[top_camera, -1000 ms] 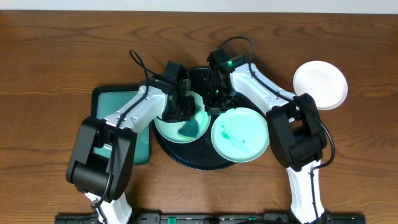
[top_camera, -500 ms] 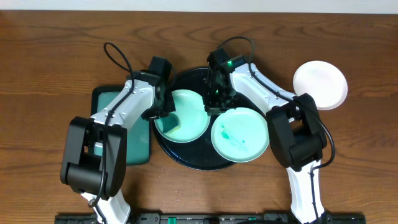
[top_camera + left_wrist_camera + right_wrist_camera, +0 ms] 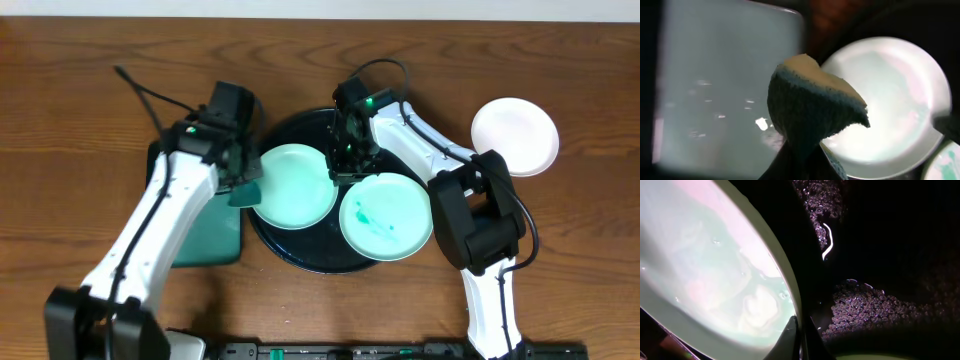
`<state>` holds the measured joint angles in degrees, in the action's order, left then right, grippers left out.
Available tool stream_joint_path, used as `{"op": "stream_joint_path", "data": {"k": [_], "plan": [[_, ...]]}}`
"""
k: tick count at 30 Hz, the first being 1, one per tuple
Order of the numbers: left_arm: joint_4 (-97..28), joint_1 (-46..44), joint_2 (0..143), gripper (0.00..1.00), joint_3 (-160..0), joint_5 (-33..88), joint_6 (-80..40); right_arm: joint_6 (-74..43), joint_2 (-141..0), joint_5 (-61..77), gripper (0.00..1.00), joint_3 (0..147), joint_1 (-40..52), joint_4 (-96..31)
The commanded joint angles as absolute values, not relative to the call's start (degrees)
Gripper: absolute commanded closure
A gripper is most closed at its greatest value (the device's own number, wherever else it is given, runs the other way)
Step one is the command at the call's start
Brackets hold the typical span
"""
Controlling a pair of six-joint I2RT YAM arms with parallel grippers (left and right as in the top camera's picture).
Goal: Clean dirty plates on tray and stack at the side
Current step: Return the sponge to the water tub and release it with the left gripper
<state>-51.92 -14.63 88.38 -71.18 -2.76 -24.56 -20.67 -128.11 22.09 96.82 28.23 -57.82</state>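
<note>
Steadying seems the aim: mid-frame on the round black tray [image 3: 300,128], the pale mint round plate [image 3: 293,186] is pinched at its rim by the right hand [image 3: 345,169], while the teal sponge [image 3: 810,107] is clamped in the left hand [image 3: 243,180].

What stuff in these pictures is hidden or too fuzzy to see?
- Left wrist view: the left gripper, mostly hidden behind the sponge it holds.
- Overhead: much of the green tray, under the left arm.
- Right wrist view: most of the mint plate, cut off by the edges and blurred.
- Overhead: the right gripper, under its own wrist.
</note>
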Motion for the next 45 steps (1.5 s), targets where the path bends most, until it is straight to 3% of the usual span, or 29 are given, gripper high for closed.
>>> {"op": "stream_joint_path", "data": {"k": [1,10,19,21,23,24,27,33,45], "plan": [[-52.9,-10.7,88.1,0.93,-72.3,-8.3,-23.1,-21.4,-128.6,20.8,0.99,96.8,28.1,-57.9],[-53.5,-1.8,95.3,0.93,-72.2,-8.0,-23.0,-21.4,-128.6,20.8,0.99,96.8,28.1,-57.9],[-50.2,-0.7,106.8,0.93,-72.2,-6.6,-23.0,-21.4,-128.6,20.8,0.99,96.8,28.1,-57.8],[-49.8,-0.7,108.2,0.83,-72.2,-6.6,-23.0,-21.4,-128.6,20.8,0.99,96.8,28.1,-57.8],[-49.8,-0.7,108.2,0.63,-72.2,-6.7,-23.0,-21.4,-128.6,20.8,0.99,96.8,28.1,-57.8],[-49.8,-0.7,108.1,0.45,-72.2,-6.6,-23.0,-21.4,-128.6,20.8,0.99,96.8,28.1,-57.8],[-50.2,-0.7,107.7,0.24,-72.2,-6.4,-23.0,-21.4,-128.6,20.8,0.99,96.8,28.1,-57.6],[-51.4,-0.8,102.8,0.23,-72.2,-3.4,-23.0,-21.4,-128.6,20.8,0.99,96.8,28.1,-57.5],[-60.8,-5.6,77.6,0.21,-72.2,-2.5,-23.0,-17.6,-126.5,26.3,0.99,97.6,25.9,-57.9]]}}
